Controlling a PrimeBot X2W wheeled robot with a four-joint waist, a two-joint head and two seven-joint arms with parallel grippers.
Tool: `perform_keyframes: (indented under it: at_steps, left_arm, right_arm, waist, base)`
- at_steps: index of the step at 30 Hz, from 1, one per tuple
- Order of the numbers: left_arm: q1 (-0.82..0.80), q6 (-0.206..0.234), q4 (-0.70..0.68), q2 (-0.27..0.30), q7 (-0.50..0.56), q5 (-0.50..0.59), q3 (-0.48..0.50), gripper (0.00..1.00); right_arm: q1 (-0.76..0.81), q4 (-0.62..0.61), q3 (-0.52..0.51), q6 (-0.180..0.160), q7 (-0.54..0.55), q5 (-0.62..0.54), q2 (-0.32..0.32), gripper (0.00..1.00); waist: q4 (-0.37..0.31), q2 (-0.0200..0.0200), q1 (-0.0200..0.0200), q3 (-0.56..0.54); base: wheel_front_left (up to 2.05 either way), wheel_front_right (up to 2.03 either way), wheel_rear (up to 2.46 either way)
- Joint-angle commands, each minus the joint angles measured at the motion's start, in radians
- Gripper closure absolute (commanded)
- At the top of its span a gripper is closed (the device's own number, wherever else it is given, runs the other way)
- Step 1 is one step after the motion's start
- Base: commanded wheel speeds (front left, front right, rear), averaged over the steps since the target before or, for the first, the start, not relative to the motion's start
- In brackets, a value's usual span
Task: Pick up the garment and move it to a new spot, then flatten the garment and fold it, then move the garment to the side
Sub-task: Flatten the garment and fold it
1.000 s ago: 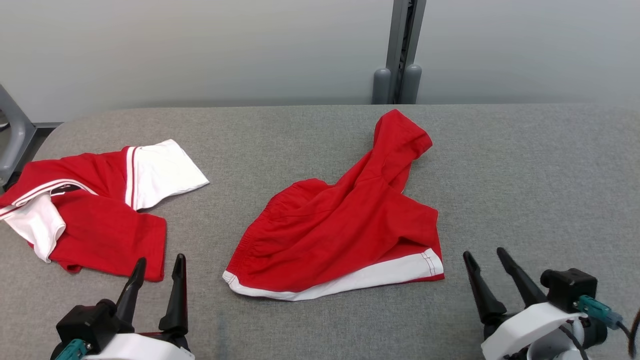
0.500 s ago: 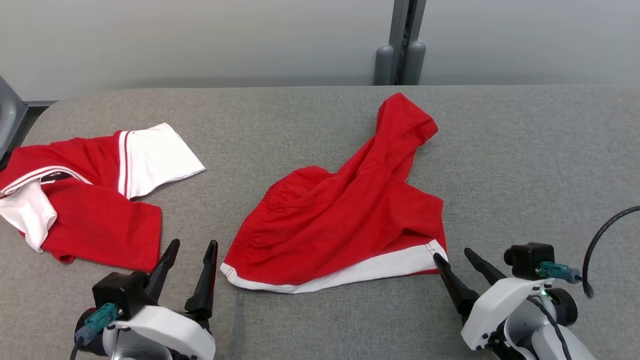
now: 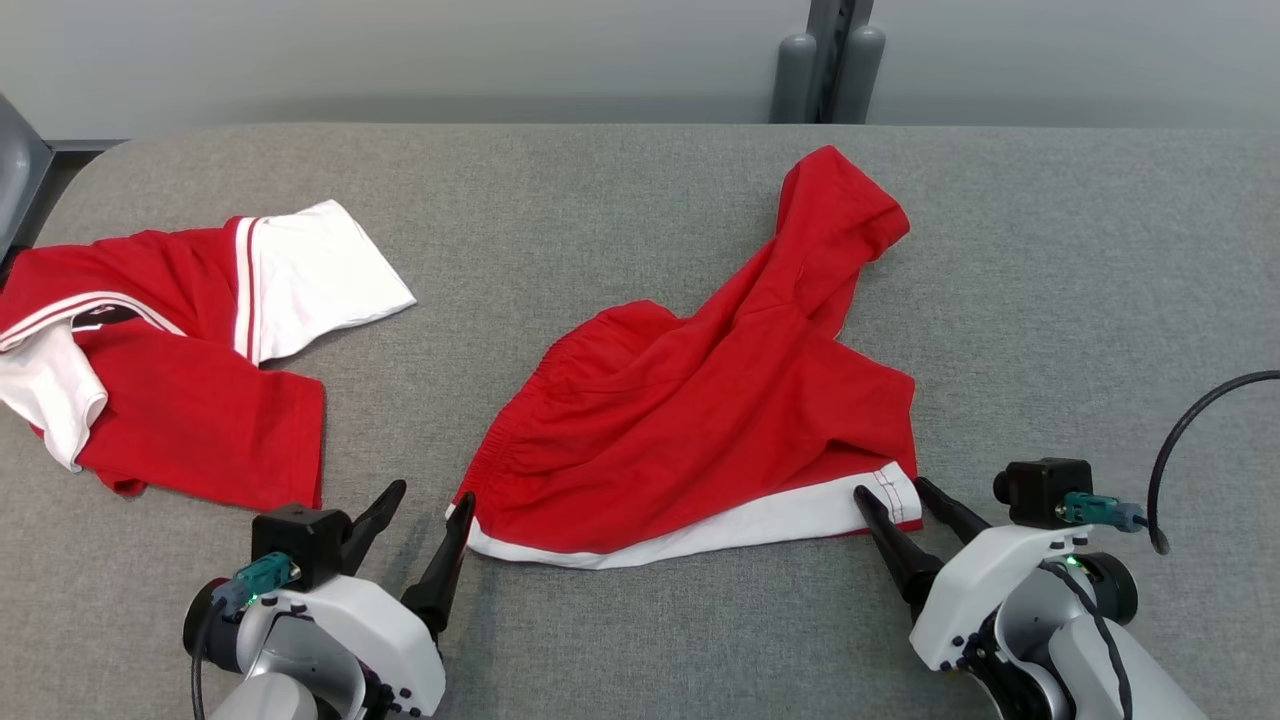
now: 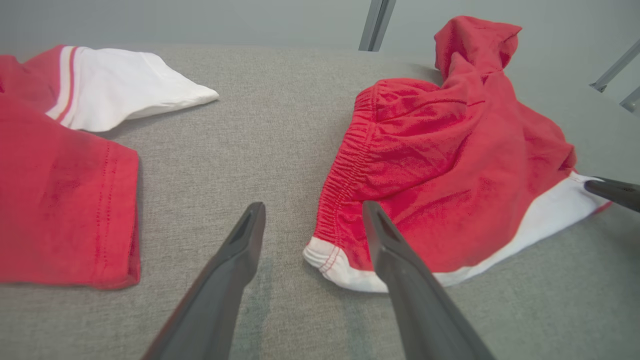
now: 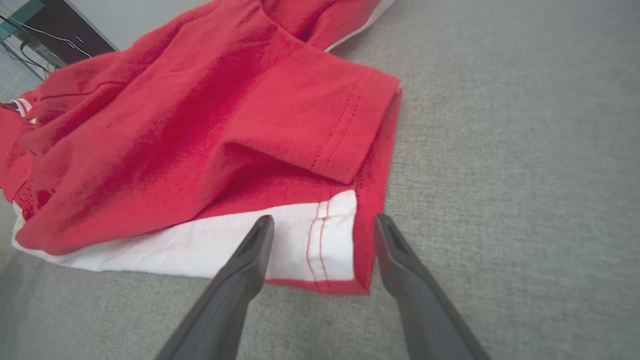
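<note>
Crumpled red shorts with a white band along the near hem lie in the middle of the grey table. My left gripper stands open at their near left corner; in the left wrist view its right finger overlaps the white hem of the shorts, while the left gripper holds nothing. My right gripper is open at the near right corner. In the right wrist view the right gripper straddles the white corner of the shorts, not closed on it.
A second red and white garment lies spread at the table's left side, close to my left arm, and fills the left of the left wrist view as the garment. A grey post stands behind the table. A black cable loops at the right.
Both grippers have moved forward and inward to the shorts' near corners, still open. The head view has tilted down, shifting the whole picture. The shorts have not moved on the table.
</note>
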Motion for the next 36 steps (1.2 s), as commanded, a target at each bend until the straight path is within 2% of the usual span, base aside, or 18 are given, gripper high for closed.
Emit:
perform_keyframes:
  at_steps: [1, 13, 15, 17, 18, 19, 20, 27, 36]
  left_arm:
    - [-0.023, -0.010, 0.010, 0.004, 0.002, 0.006, -0.005, 0.00]
    - [-0.103, -0.081, 0.150, -0.010, 0.052, -0.005, -0.055, 0.00]
    - [-0.106, -0.091, 0.167, -0.014, 0.059, -0.014, -0.058, 0.00]
    - [-0.113, -0.098, 0.180, -0.017, 0.060, -0.020, -0.058, 0.59]
    - [-0.116, -0.100, 0.185, -0.017, 0.059, -0.022, -0.058, 0.74]
    - [-0.118, -0.104, 0.190, -0.018, 0.057, -0.024, -0.059, 1.00]
    - [-0.119, -0.105, 0.194, -0.019, 0.054, -0.025, -0.059, 1.00]
    - [-0.117, -0.120, 0.195, -0.014, 0.024, -0.032, -0.054, 1.00]
    - [-0.065, -0.113, 0.116, 0.013, -0.026, -0.070, -0.012, 1.00]
  right_arm:
    - [-0.014, 0.006, 0.008, 0.000, -0.005, 0.007, -0.008, 0.00]
    - [-0.044, 0.036, 0.069, 0.000, -0.015, 0.043, -0.019, 0.02]
    - [-0.048, 0.038, 0.078, 0.000, -0.021, 0.049, -0.020, 0.29]
    - [-0.052, 0.042, 0.086, 0.000, -0.027, 0.058, -0.020, 0.55]
    - [-0.052, 0.044, 0.090, 0.000, -0.030, 0.061, -0.022, 0.69]
    - [-0.053, 0.047, 0.094, 0.000, -0.032, 0.067, -0.024, 0.83]
    - [-0.054, 0.048, 0.101, 0.000, -0.033, 0.070, -0.025, 1.00]
    - [-0.070, 0.047, 0.126, 0.000, -0.073, 0.091, -0.035, 1.00]
    - [-0.040, -0.004, 0.096, 0.000, -0.203, 0.175, -0.054, 1.00]
  waist:
    - [0.001, -0.0001, 0.0000, 0.008]
    - [-0.001, -0.0001, 0.0000, 0.030]
    - [-0.003, -0.0001, 0.0000, 0.030]
    - [-0.004, -0.0001, 0.0000, 0.031]
    - [-0.004, -0.0001, 0.0000, 0.030]
    - [-0.004, -0.0001, 0.0000, 0.029]
    - [-0.003, -0.0001, 0.0000, 0.028]
    - [0.000, -0.0001, 0.0000, 0.012]
    - [-0.006, -0.0001, 0.0000, -0.050]
  base:
    - [0.00, 0.00, 0.00]
    - [0.00, 0.00, 0.00]
    - [0.00, 0.00, 0.00]
    - [0.00, 0.00, 0.00]
    - [0.00, 0.00, 0.00]
    - [0.00, 0.00, 0.00]
    - [0.00, 0.00, 0.00]
    - [0.00, 0.00, 0.00]
    - [0.00, 0.00, 0.00]
